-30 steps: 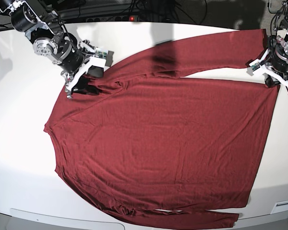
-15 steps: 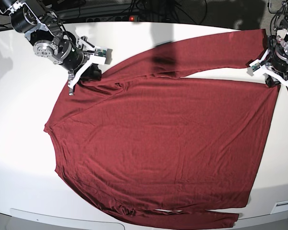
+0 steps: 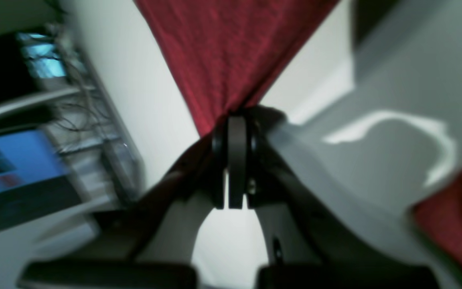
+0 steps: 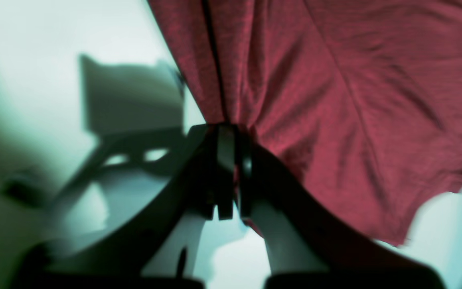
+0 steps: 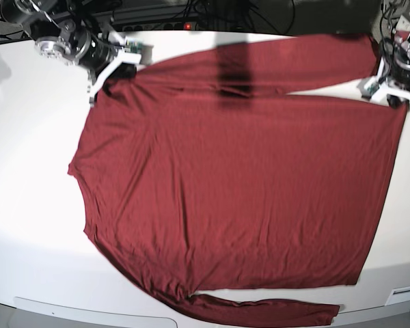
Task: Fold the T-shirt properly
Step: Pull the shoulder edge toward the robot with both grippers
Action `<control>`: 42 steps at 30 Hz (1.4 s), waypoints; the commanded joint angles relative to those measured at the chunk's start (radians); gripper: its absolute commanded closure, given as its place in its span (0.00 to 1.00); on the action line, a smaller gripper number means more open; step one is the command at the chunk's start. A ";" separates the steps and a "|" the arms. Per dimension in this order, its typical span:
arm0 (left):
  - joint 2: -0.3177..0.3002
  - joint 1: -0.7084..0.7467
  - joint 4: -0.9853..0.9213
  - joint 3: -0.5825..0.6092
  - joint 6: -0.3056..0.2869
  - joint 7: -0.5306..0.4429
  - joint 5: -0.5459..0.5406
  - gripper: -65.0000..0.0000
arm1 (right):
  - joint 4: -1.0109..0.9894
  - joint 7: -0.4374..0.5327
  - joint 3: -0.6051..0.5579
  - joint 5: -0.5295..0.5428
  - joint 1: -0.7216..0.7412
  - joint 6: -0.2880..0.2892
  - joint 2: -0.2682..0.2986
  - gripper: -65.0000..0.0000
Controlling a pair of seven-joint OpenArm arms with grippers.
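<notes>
Left gripper point(image 3: 237, 132), seen from its own wrist camera, has its dark fingers point(image 3: 237, 160) pressed together on a gathered point of the maroon T-shirt point(image 3: 235, 52), whose cloth fans upward over the white table point(image 3: 142, 92) (the background is blurred). From the right wrist camera, the right gripper point(image 4: 227, 138) is likewise pinched tight on a bunched edge of the T-shirt point(image 4: 335, 100), creases radiating up and to the right from the grip. Seen from the base camera, the T-shirt point(image 5: 239, 198) lies spread nearly flat across the table point(image 5: 27, 191), one sleeve along the far edge and one along the near edge, with the right gripper point(image 5: 109, 72) at its far corner on the view's left and the left gripper point(image 5: 389, 89) at its far corner on the view's right.
</notes>
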 commanded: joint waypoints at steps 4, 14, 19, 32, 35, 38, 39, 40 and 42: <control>-0.089 0.090 0.139 -0.006 0.074 0.069 -0.093 1.00 | 0.095 0.000 0.139 0.067 -0.121 0.007 0.019 1.00; -0.155 0.262 0.320 -0.007 0.201 0.197 -0.112 1.00 | 0.253 0.005 0.361 0.099 -0.414 0.007 0.019 1.00; -0.155 0.320 0.339 -0.007 0.219 0.204 -0.101 1.00 | 0.318 0.005 0.414 0.098 -0.513 0.007 0.019 1.00; -0.154 0.293 0.340 -0.030 0.272 0.202 -0.016 1.00 | 0.389 0.031 0.563 0.103 -0.490 -0.014 0.022 1.00; -0.152 0.227 0.340 -0.030 0.271 0.180 -0.062 1.00 | 0.378 0.050 0.562 0.103 -0.449 -0.016 0.022 1.00; -0.152 0.164 0.340 -0.030 0.262 0.132 -0.125 1.00 | 0.344 0.053 0.562 0.129 -0.402 -0.026 0.022 1.00; -0.152 0.144 0.339 -0.030 0.251 0.118 -0.145 1.00 | 0.329 0.054 0.560 0.133 -0.384 -0.028 0.021 1.00; -0.152 0.125 0.339 -0.030 0.234 0.109 -0.163 1.00 | 0.313 0.054 0.556 0.132 -0.364 -0.034 0.021 1.00; -0.152 0.087 0.338 -0.030 0.197 0.102 -0.195 1.00 | 0.278 0.056 0.544 0.132 -0.322 -0.049 0.021 1.00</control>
